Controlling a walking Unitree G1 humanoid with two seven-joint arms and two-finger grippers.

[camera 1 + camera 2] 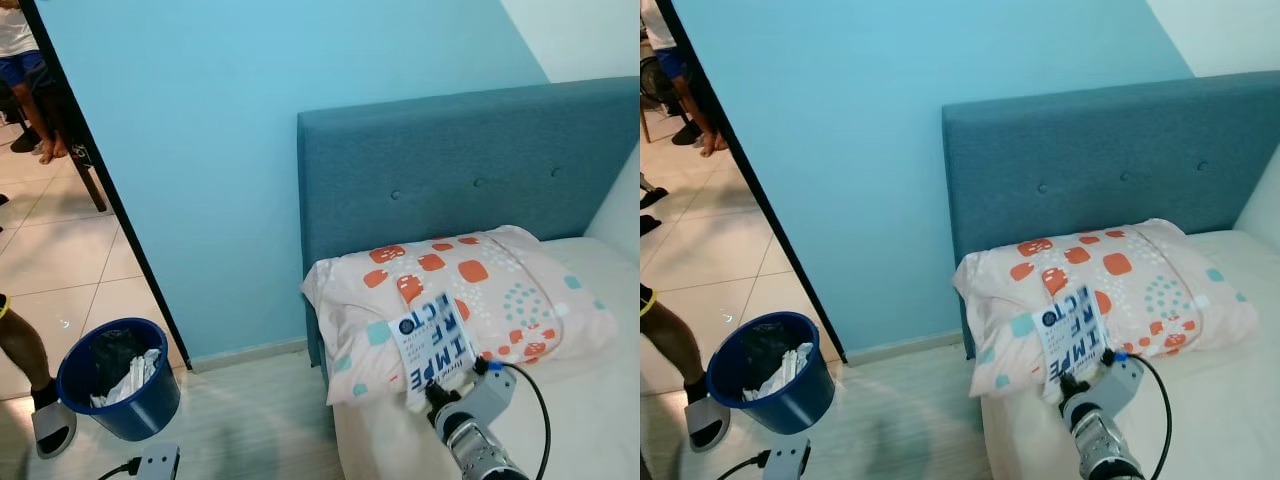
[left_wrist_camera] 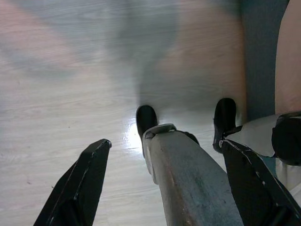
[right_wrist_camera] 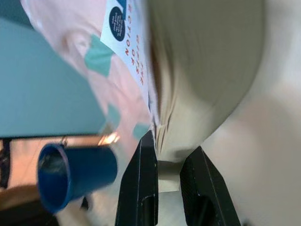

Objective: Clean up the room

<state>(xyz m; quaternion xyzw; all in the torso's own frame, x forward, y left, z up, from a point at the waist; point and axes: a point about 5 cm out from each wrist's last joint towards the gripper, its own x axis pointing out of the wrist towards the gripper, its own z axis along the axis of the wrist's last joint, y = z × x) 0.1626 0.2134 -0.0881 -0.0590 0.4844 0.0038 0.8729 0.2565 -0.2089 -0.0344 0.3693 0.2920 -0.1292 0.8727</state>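
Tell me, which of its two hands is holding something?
The right hand, gripping a white book with blue lettering over the bed; the left hand hangs open above bare floor.

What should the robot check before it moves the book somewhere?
1. Right gripper shut on the book: ok, fingers pinch its lower edge.
2. Book lifted off the pillow: cannot tell, it stands upright right in front of it.
3. Left gripper free: ok, open, pointing down at the floor.
4. Bin has room: cannot tell, white paper already inside.
5. Path clear: not ok, a person's foot is beside the bin.
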